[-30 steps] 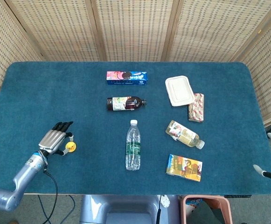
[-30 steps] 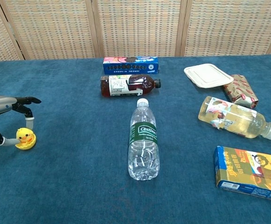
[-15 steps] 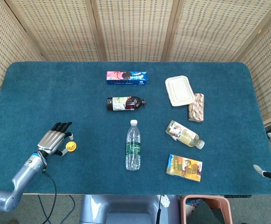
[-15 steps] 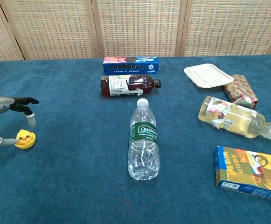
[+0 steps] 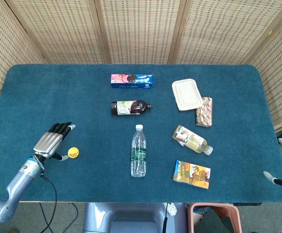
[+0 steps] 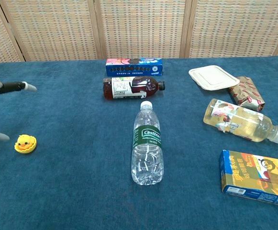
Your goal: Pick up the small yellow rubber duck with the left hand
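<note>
Head view shows the small yellow rubber duck (image 5: 73, 153) sitting on the blue table (image 5: 43, 97) near its front left edge. Just left of it is the left hand (image 5: 48, 143), with fingers spread and holding nothing, not touching the duck. Further right lies a clear water bottle (image 5: 139, 151), almost empty. A white lidded box (image 5: 187, 94) is closed. Right hand is partly visible.

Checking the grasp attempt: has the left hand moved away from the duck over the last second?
Yes. The left hand has opened and drawn back toward the table's left edge, away from the duck, leaving it on the cloth.
</note>
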{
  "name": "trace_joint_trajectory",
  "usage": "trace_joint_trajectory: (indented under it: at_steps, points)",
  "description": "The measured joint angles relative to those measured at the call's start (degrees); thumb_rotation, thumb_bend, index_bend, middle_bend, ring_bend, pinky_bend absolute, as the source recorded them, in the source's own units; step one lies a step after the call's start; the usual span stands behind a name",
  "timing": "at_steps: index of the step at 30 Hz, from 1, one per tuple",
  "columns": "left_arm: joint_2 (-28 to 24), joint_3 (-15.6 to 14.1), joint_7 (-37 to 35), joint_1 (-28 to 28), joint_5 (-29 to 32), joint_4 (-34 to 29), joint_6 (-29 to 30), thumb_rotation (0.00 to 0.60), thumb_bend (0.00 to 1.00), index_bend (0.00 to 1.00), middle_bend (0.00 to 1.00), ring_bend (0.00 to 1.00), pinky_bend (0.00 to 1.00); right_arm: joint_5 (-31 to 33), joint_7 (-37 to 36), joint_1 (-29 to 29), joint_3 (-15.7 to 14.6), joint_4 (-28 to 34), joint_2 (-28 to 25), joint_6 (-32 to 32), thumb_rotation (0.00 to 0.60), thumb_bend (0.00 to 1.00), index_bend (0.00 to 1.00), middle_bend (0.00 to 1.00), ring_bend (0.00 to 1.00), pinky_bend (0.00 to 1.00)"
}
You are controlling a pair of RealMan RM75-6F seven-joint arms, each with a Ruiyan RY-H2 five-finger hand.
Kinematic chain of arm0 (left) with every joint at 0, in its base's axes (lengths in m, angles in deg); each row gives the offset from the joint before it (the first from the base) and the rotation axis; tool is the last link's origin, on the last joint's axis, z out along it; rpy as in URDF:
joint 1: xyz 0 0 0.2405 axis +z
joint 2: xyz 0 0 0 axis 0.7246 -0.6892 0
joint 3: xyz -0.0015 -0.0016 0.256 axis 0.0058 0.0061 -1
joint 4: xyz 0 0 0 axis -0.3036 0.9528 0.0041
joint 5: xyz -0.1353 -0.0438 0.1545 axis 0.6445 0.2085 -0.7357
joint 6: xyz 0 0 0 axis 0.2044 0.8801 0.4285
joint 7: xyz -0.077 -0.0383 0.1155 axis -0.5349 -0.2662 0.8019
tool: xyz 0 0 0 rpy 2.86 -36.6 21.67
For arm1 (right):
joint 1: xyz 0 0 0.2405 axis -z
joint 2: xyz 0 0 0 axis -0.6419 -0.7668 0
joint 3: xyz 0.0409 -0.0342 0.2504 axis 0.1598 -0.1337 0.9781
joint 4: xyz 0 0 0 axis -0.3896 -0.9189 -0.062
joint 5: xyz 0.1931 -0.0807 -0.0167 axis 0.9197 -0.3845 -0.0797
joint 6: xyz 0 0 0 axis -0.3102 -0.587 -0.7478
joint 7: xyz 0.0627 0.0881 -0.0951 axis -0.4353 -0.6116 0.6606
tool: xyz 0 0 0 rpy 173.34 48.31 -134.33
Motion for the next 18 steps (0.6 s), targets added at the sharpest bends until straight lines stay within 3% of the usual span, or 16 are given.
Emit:
trace_joint_trajectory:
  at_steps: [11,18]
  points:
    - [-8.02,1.37,2.46,11.36,-1.25,-11.94,23.17,0.600,0.00,0.00,0.00,0.00,0.00,-0.79,-0.45,0.37,-0.15,0.13,-0.23,-0.81,0.600,0.00,0.00,0.00,0.00,0.00]
    - [-14.57,-0.26,0.46,17.47,-2.73,-19.16,27.82,0.600,0.00,0.00,0.00,0.00,0.00,-1.17,0.19,0.45,-0.31,0.27,-0.13,-1.09,0.600,0.00,0.00,0.00,0.00,0.00]
